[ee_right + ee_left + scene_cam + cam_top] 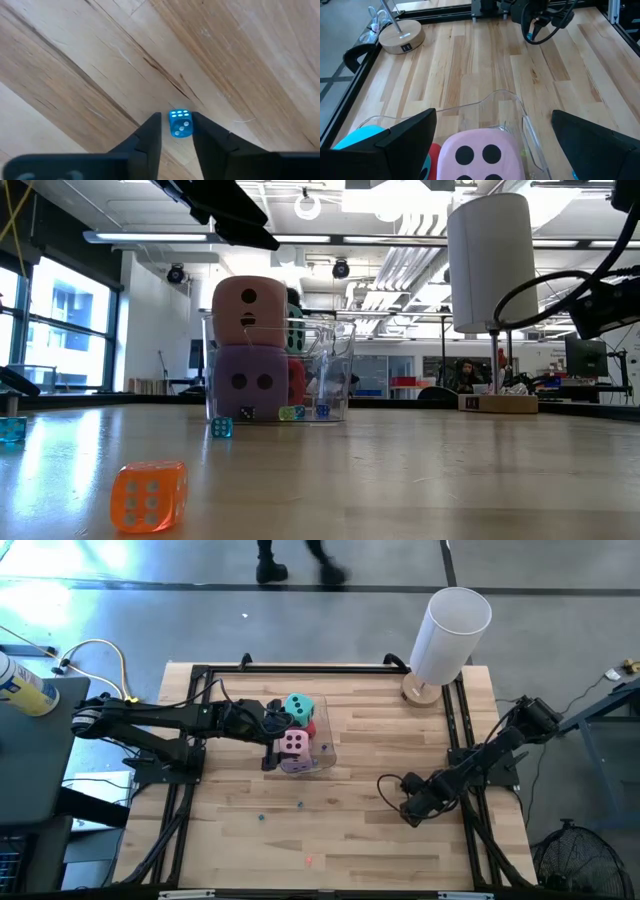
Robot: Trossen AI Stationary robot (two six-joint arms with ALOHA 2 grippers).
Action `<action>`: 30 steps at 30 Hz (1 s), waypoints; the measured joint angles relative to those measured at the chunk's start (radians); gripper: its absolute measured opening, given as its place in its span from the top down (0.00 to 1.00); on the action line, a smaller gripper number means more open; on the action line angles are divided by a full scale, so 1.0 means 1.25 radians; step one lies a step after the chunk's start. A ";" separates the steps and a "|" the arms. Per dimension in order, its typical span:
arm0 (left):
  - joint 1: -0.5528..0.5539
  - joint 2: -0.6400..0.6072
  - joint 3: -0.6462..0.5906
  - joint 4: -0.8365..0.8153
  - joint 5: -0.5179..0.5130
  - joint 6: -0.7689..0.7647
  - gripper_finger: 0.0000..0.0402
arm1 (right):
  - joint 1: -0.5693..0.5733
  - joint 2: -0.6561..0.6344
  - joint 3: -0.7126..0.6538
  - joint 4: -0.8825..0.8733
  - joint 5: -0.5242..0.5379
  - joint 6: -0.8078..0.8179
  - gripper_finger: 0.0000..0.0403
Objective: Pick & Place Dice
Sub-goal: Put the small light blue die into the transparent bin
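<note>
Four large foam dice sit in a clear container (318, 762) left of the table's middle. The pink one (248, 310) lies on top of the purple one (250, 380), with the red one (311, 728) and the teal one (299, 706) behind them. My left gripper (493, 117) hangs open above the container's left side, its fingers wide on either side of the pink die (477, 152) and touching nothing. At the table's right, my right gripper (176, 122) points down, closing on a small blue die (180, 123) on the wood. My right gripper has the small blue die between its fingertips, not yet pinched. The fingers come from above, pointing down. The die rests on the table top, with several pips facing up.
A white cylinder lamp (450, 635) on a wooden base stands at the far right. Small coloured dice lie loose on the table: an orange one (148, 495) near the front, blue ones (300, 804) near the container. A dark cable (392, 788) loops beside my right gripper (411, 811).
</note>
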 joint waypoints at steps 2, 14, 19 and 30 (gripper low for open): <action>0.000 0.000 0.000 0.000 0.000 0.000 0.04 | -0.001 0.000 0.000 0.000 -0.008 -0.004 0.81; 0.000 0.000 0.000 0.000 0.000 -0.004 0.04 | 0.000 -0.007 0.085 0.019 0.061 -0.133 0.91; 0.000 -0.015 0.000 -0.010 0.000 -0.004 0.04 | -0.022 -0.006 0.218 0.022 0.207 -0.344 0.91; 0.000 -0.082 0.000 -0.109 0.000 -0.048 0.04 | -0.188 0.039 0.364 0.328 0.340 -1.020 0.91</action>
